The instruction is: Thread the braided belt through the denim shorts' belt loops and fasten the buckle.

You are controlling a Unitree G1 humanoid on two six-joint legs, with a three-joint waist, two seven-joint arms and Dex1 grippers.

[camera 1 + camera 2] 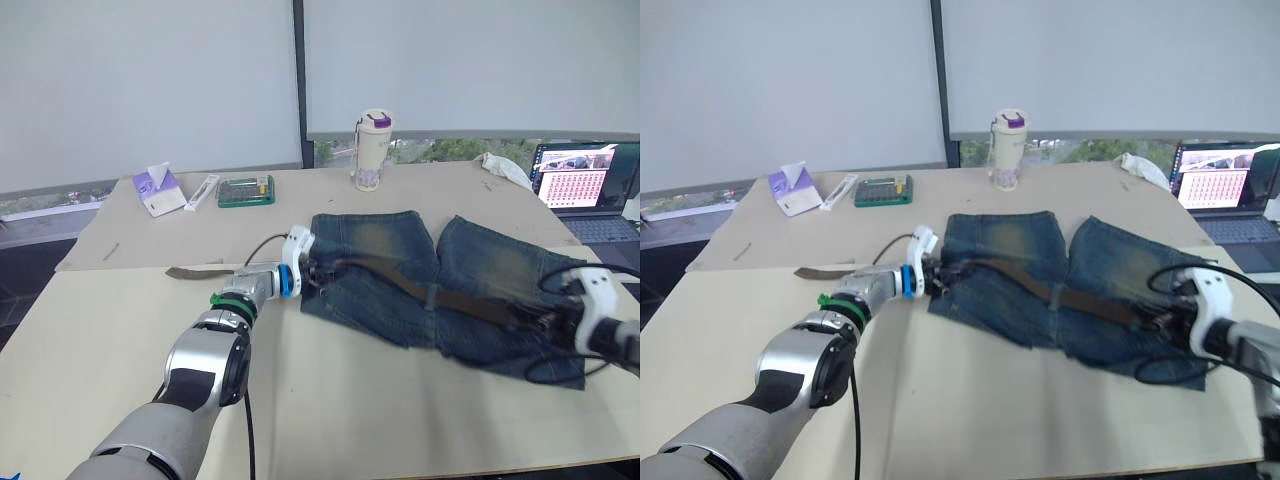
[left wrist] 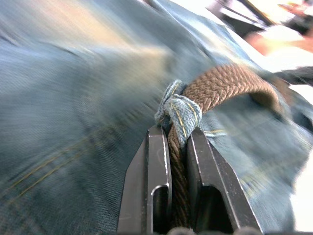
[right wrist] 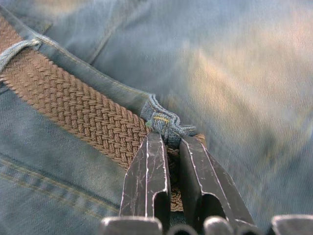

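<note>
The denim shorts (image 1: 430, 280) lie near the middle of the table (image 1: 330, 400), waistband held up toward the near side. The braided belt (image 1: 440, 297) runs across the waistband, its tail trailing left onto the table. The left gripper (image 2: 177, 147) is clamped on the belt at a belt loop (image 2: 180, 113) on the shorts' left edge. The right gripper (image 3: 168, 147) pinches the belt beside another loop (image 3: 164, 122) at the right end.

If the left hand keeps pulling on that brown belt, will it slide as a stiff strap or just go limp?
Probably limp: the belt is woven braid and already bends where it lies across the shorts. The braid looks rough, so it may drag at the belt loop. The left hand pinches it edgewise, so it can likely twist.
</note>
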